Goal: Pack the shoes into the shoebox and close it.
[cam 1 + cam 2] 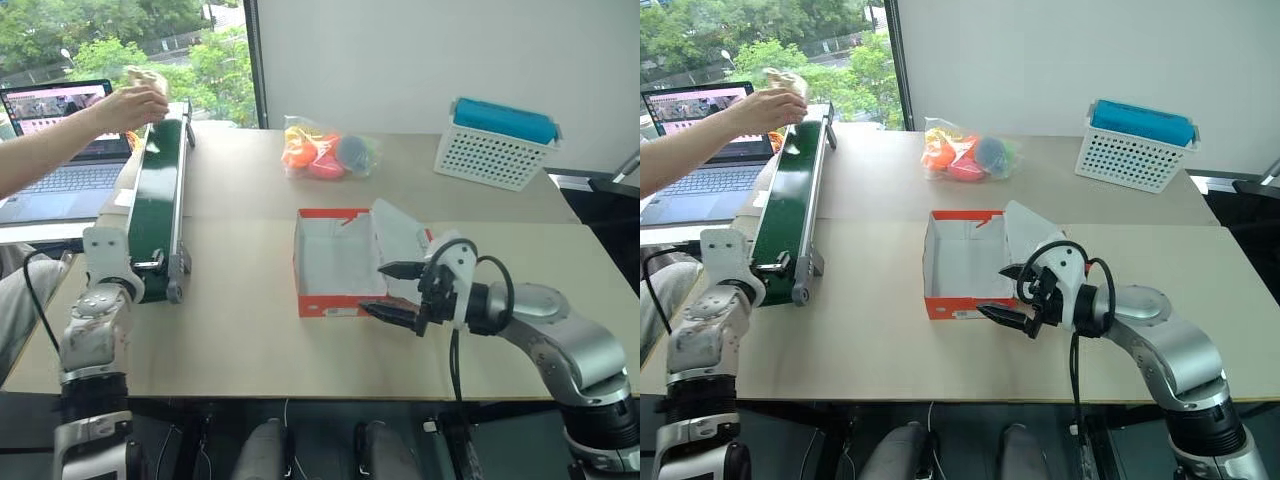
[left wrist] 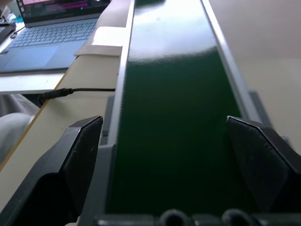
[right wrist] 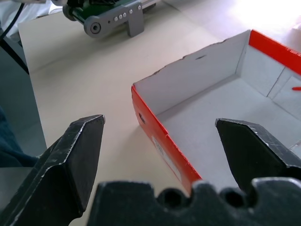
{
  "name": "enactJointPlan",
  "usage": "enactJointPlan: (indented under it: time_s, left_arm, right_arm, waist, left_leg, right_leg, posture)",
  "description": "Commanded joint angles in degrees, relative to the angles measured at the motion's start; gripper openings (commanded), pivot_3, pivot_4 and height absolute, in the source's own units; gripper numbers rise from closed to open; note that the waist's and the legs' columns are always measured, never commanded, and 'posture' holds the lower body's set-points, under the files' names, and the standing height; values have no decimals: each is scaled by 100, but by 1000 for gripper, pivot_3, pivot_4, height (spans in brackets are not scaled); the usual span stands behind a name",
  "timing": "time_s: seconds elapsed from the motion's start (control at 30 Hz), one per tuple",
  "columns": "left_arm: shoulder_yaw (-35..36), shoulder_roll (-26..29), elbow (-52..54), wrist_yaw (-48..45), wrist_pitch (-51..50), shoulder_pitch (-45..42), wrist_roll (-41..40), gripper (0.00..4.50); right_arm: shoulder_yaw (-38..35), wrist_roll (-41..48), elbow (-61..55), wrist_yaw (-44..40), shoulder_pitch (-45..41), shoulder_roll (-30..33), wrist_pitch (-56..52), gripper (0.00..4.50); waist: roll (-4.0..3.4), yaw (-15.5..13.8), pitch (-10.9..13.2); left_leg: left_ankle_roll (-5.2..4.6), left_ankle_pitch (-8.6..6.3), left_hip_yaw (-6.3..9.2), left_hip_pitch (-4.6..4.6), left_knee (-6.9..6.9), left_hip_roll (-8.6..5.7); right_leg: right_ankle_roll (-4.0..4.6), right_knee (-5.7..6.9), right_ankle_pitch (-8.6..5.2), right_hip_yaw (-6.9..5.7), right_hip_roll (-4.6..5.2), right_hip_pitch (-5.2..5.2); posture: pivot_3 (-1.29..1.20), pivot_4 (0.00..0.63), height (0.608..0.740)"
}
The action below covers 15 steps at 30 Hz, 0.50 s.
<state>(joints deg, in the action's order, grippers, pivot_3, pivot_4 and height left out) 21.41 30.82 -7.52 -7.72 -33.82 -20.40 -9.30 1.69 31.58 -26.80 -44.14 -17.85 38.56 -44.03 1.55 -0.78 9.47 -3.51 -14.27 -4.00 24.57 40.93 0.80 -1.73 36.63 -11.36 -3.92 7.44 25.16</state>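
Two grippers, both with jaws spread wide and holding nothing. Right gripper [image 1: 398, 292] hovers at the near right corner of the shoebox [image 1: 335, 262], which sits open at mid-table, white interior bare, lid hinged back on its right side. Left gripper [image 2: 178, 160] is lined up with the near end of a green conveyor belt [image 1: 158, 200], fingers either side of it. At the belt's far end a person's hand [image 1: 132, 106] holds a cream shoe [image 1: 146, 78]. Toy bag [image 1: 328, 150] and white basket [image 1: 496, 146] stand at the far table edge
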Motion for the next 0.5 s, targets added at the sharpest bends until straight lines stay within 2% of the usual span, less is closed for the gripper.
enactJointPlan:
  time_s: [0.03, 0.23, 0.5]
  left_arm:
    - [61, 214, 84, -241, -343, -186, -170, 4500]
    - [29, 88, -17, -291, -1120, -423, -400, 4500]
    - [-171, 51, -302, -225, -1185, -637, -288, 4500]
  right_arm:
    - [118, -250, 164, 289, -376, -273, 230, 4451]
    - [588, -846, 318, 552, -548, -540, 448, 4451]
    - [705, -1110, 324, 669, -304, -572, 494, 4451]
  waist:
    - [1, 7, 1]
    - [1, -12, 1]
    - [0, -20, 0]
  left_leg:
    - [2, -1, -1, 1, 0, 0]
    - [8, 3, 0, -1, 0, 0]
    - [10, 5, 1, -8, 0, -1]
  right_leg:
    - [1, 2, 0, 0, 0, 3]
    - [4, 11, 0, -1, -1, 4]
    - [4, 15, 0, -2, -1, -2]
  posture:
    - [0, 150, 699]
    - [0, 150, 699]
    - [0, 150, 699]
